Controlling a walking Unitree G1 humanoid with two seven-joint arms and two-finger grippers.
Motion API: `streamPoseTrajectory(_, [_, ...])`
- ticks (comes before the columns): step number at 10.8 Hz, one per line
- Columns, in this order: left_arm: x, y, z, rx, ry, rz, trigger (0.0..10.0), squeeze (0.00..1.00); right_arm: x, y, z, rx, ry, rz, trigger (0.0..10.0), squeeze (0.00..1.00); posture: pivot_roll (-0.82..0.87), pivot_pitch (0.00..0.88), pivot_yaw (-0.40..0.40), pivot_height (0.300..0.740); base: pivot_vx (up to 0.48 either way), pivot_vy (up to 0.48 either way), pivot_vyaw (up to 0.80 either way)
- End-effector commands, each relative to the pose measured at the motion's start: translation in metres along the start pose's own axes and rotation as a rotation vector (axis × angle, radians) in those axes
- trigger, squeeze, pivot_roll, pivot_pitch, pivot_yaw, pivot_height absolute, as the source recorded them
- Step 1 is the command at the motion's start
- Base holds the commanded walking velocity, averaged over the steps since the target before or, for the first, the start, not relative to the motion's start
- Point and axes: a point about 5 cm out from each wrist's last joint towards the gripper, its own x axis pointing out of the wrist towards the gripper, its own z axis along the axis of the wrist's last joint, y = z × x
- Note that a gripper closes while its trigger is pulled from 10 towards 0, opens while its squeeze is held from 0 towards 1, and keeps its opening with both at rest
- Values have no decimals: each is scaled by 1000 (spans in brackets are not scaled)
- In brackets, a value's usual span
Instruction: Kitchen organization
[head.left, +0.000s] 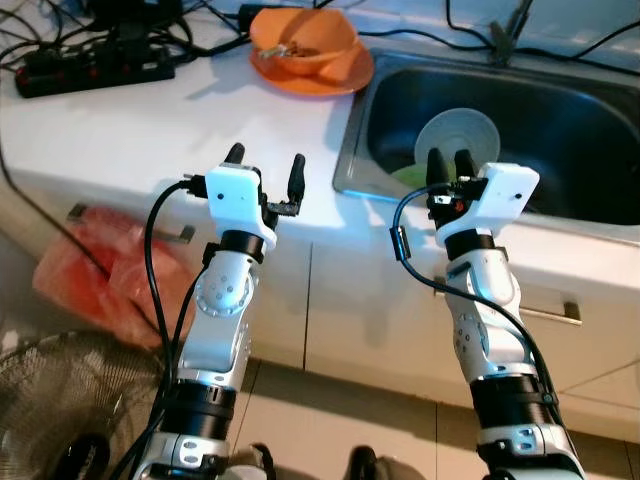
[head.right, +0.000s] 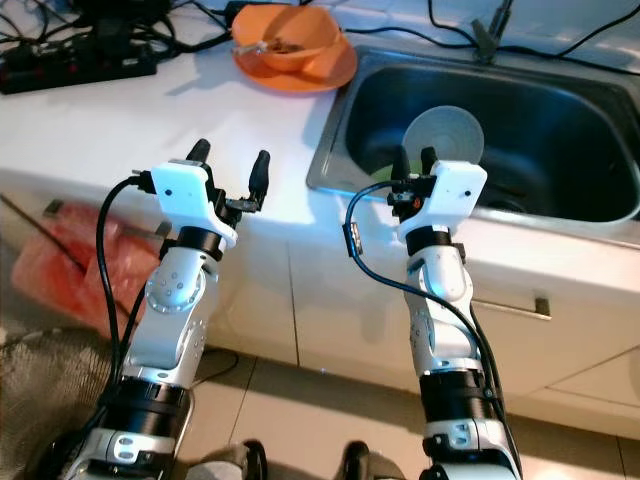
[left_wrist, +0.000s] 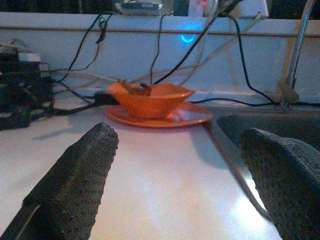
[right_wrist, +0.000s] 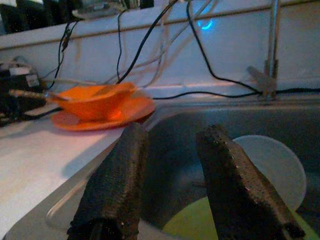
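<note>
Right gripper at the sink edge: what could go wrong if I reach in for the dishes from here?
The right gripper hovers over the sink's near rim, fingers open only narrowly, so it might clip the rim going down. The white plate leans on edge over a green dish; a nudge could tip it. The left gripper, open over the counter, points toward the orange bowl stacked on its plate, with cables behind; reaching forward could snag them.

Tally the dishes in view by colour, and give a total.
Orange: 2, bowl on plate
White: 1, plate in sink
Green: 1, dish in sink
Total: 4
</note>
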Motion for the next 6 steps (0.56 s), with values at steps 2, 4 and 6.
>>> streamPoseTrajectory(2, [0,-4,2,-5,-2,-3,10000,0,-1,-3,-2,-13,16,2,10000,0,114,171,-26,740,263,0,0])
streamPoseTrajectory(4, [0,-5,2,-6,-4,-3,10000,0,0,-2,-1,-4,13,9,10000,0,112,168,-28,740,266,0,0])
streamPoseTrajectory(6, [0,-5,3,-8,-6,-1,10000,0,0,-1,-2,-2,14,17,10000,0,115,166,-31,740,272,0,0])
